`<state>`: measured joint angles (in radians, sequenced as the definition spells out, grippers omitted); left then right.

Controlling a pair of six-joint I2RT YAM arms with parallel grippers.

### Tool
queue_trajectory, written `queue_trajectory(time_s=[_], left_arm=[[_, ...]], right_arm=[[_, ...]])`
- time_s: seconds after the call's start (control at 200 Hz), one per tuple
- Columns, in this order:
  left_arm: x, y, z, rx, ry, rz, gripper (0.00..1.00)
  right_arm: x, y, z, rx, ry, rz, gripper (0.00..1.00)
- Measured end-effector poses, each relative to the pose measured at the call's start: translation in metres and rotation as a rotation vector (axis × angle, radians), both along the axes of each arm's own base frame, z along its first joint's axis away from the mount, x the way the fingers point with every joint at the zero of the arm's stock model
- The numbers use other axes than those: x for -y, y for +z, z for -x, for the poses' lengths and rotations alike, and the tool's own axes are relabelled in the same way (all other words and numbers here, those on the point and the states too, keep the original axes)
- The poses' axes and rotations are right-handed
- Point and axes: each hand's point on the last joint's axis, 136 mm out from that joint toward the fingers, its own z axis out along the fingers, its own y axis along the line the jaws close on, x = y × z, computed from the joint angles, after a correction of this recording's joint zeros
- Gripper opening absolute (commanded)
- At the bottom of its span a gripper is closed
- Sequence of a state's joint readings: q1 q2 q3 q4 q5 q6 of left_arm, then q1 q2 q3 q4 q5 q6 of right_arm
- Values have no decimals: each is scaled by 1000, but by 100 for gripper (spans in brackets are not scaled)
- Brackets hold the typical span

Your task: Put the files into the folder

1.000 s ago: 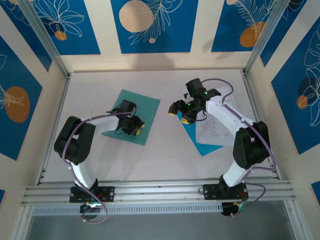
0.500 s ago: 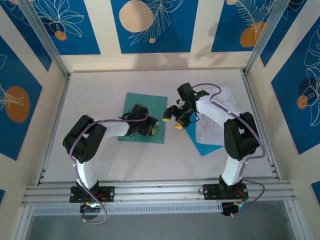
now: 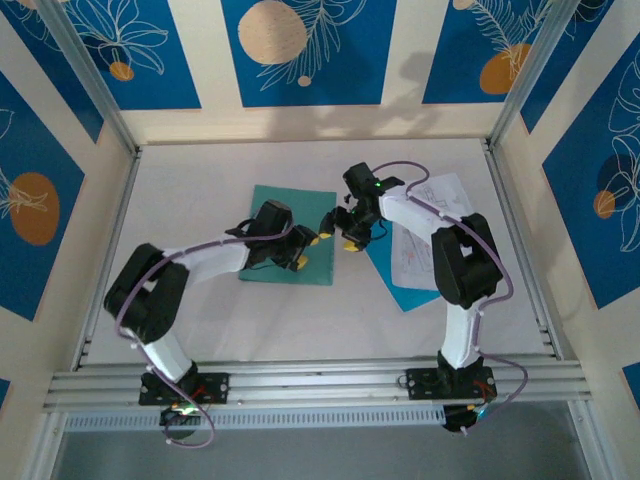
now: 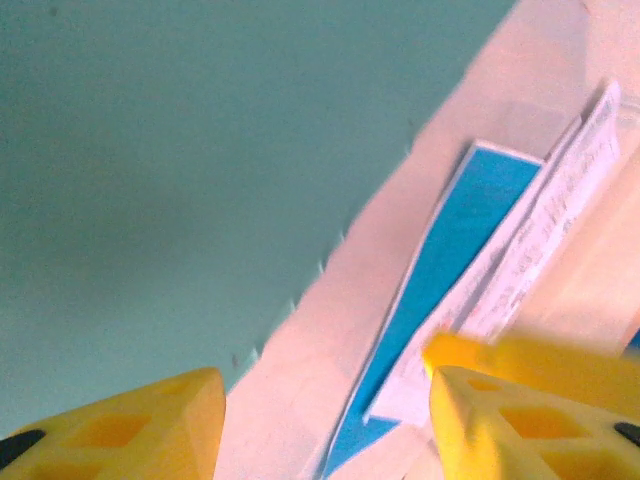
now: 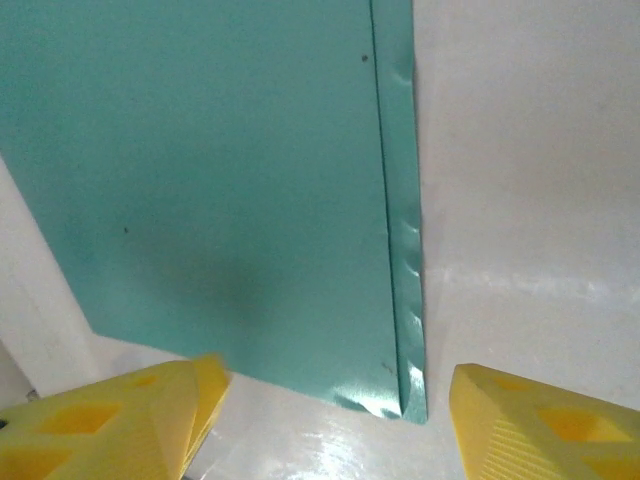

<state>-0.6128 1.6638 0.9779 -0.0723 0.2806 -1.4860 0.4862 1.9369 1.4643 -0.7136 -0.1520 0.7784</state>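
Two grippers are found close together at the right edge of the folder (image 3: 275, 225). The left gripper (image 3: 306, 252) is held over that edge, with its jaws set wide and nothing between them. The right gripper (image 3: 337, 236) is held over the same edge, one finger above the folder and one above bare table (image 3: 200, 190). Its jaws are spread wide too, and nothing is gripped.

The folder is laid flat and looks shut, with its long side running away from the arm bases. A thin crinkled strip is seen along its right edge from the right wrist. Whether that strip is the hinge or the open side cannot be told.

The files (image 3: 413, 258) are laid to the right of the folder, well apart from it, on a blue sheet (image 3: 398, 283). They are turned a little, so their long side is not lined up with the folder's. The right gripper is placed nearer the files than the left one, so the files are best reached by the right arm. The cover is judged to be work for the left arm, since it must be lifted before any sheet can be slid in.
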Motion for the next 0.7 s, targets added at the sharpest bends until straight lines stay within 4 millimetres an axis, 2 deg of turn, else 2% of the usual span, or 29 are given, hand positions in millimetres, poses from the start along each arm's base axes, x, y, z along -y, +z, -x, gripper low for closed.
queue_trajectory(time_s=[0.105, 0.175, 0.45, 0.7], left_arm=[[-10, 20, 13, 37, -42, -24, 55], [-20, 24, 22, 49, -59, -48, 55], [-70, -5, 61, -6, -80, -192, 55], [-83, -6, 73, 3, -88, -216, 55]], right_arm=[[-10, -10, -5, 19, 23, 35, 67], [-18, -16, -8, 33, 40, 56, 66], [-31, -30, -22, 63, 60, 102, 66], [-31, -42, -28, 67, 58, 145, 66]])
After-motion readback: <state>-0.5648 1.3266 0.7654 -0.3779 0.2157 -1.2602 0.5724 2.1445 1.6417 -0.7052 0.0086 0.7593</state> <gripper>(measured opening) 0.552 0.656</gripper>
